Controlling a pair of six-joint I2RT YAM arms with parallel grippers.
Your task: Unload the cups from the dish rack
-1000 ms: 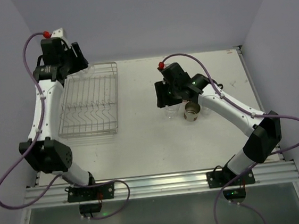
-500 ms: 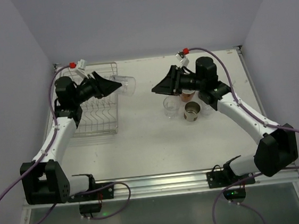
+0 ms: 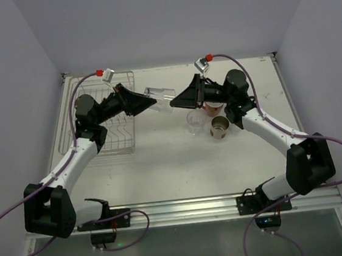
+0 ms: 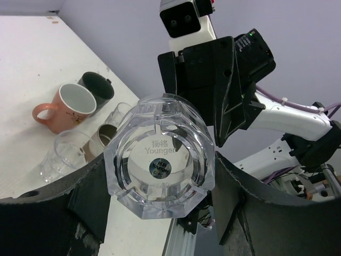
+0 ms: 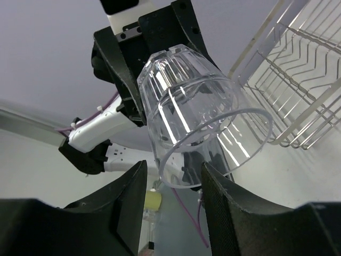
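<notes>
My left gripper (image 3: 146, 100) is shut on a clear glass (image 3: 161, 96) and holds it sideways in the air, right of the dish rack (image 3: 123, 139). In the left wrist view the glass's base (image 4: 160, 157) sits between my fingers (image 4: 90, 192). My right gripper (image 3: 181, 100) faces it, open, at the glass's mouth. In the right wrist view the rim (image 5: 213, 154) hangs just above my spread fingertips (image 5: 125, 202), which do not grip it. On the table stand a salmon-pink mug (image 4: 64, 106), a dark green mug (image 4: 98, 88), a tan cup (image 3: 220, 126) and a clear glass (image 3: 195, 123).
The wire rack (image 5: 298, 80) lies at the table's far left and looks to hold no cups. The set-down cups cluster under my right arm, right of centre. A second clear glass (image 4: 120, 114) stands among them.
My left arm has swung from the rack's far corner to the middle, carrying the glass. My right gripper has risen from the cups and turned to face the glass.
</notes>
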